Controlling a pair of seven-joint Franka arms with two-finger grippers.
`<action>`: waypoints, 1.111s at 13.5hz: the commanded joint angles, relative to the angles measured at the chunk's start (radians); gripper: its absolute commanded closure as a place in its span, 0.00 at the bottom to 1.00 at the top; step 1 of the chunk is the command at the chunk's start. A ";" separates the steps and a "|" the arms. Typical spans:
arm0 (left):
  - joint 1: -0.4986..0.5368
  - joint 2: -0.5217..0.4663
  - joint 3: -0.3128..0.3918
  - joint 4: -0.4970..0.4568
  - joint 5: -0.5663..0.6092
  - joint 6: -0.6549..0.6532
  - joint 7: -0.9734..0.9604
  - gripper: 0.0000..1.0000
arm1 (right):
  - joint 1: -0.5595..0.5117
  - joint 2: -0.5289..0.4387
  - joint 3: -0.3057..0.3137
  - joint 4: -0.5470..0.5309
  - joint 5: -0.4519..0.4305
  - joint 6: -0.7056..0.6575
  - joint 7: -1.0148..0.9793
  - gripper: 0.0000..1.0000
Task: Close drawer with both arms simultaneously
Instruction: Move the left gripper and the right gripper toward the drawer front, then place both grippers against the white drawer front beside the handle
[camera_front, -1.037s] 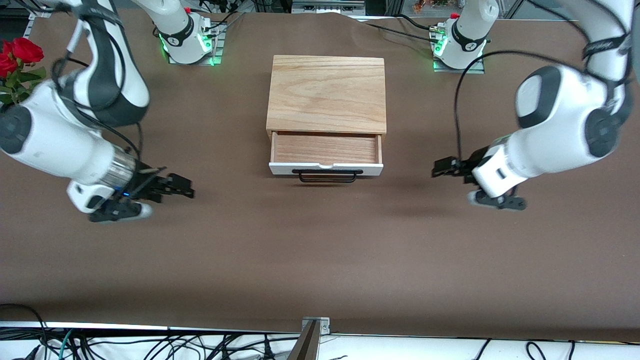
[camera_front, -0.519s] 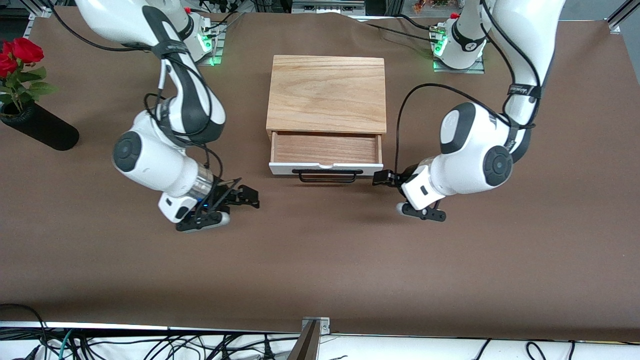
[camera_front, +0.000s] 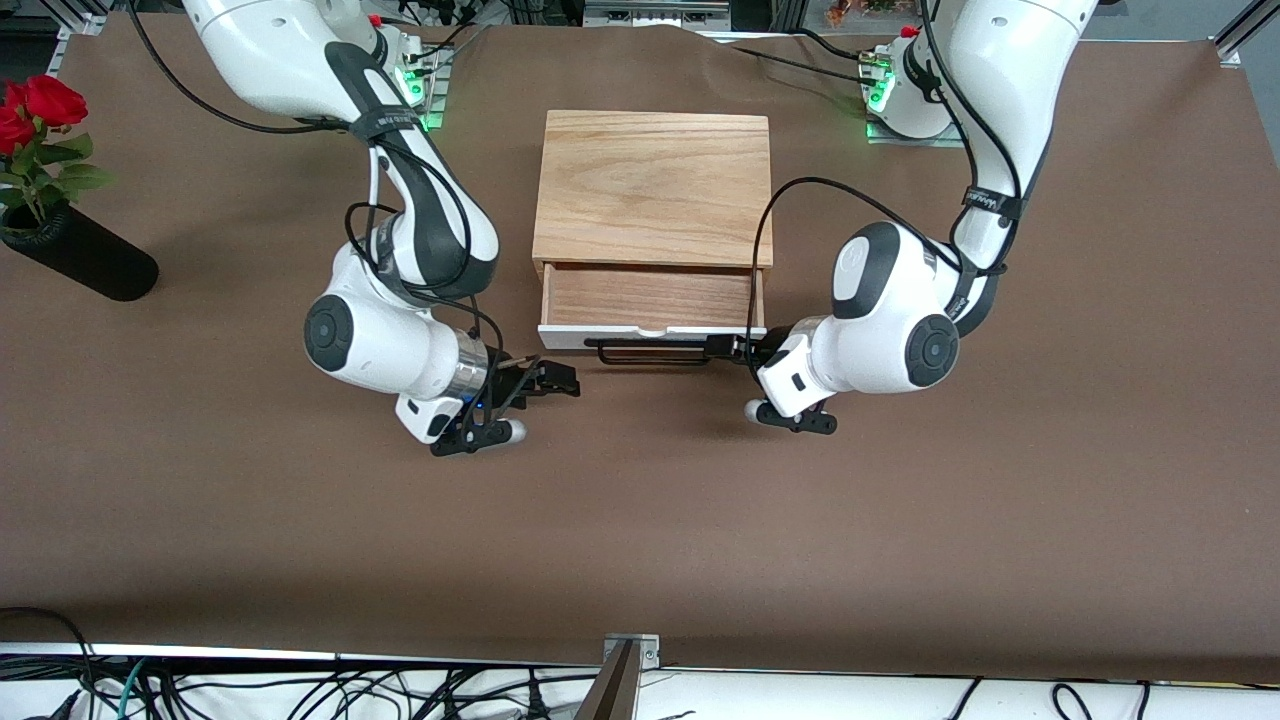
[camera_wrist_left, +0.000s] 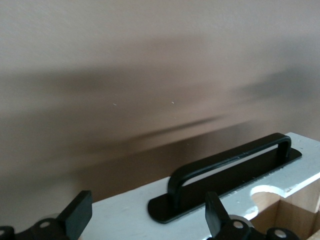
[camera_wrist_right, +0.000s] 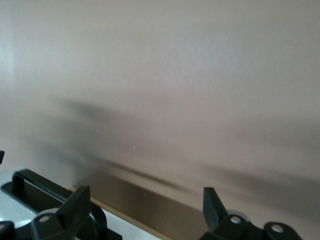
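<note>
Front view: the drawer (camera_front: 652, 312) sticks out of the wooden box (camera_front: 654, 187). The left gripper (camera_front: 728, 347) and right gripper (camera_front: 553, 381), fingers spread wide and holding nothing, wait by its white front, ready to push.

In your right wrist view, the right gripper (camera_wrist_right: 145, 212) shows two black fingertips (camera_wrist_right: 79, 202) spread wide apart, jaws open, holding nothing. Between and past them lies brown table surface (camera_wrist_right: 190, 90) with soft shadows. One end of the drawer's black bar handle (camera_wrist_right: 30, 181) on its white front panel (camera_wrist_right: 7, 202) shows beside one fingertip.
</note>
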 joint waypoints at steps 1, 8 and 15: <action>-0.007 0.014 -0.007 0.020 -0.048 -0.021 -0.004 0.00 | -0.002 0.021 0.011 0.032 0.021 -0.062 0.007 0.00; -0.016 0.019 -0.028 0.000 -0.050 -0.068 -0.011 0.00 | 0.005 0.023 0.048 0.031 0.022 -0.129 0.067 0.00; -0.016 0.019 -0.028 -0.002 -0.050 -0.091 -0.011 0.00 | 0.032 0.027 0.066 0.021 0.030 -0.176 0.127 0.00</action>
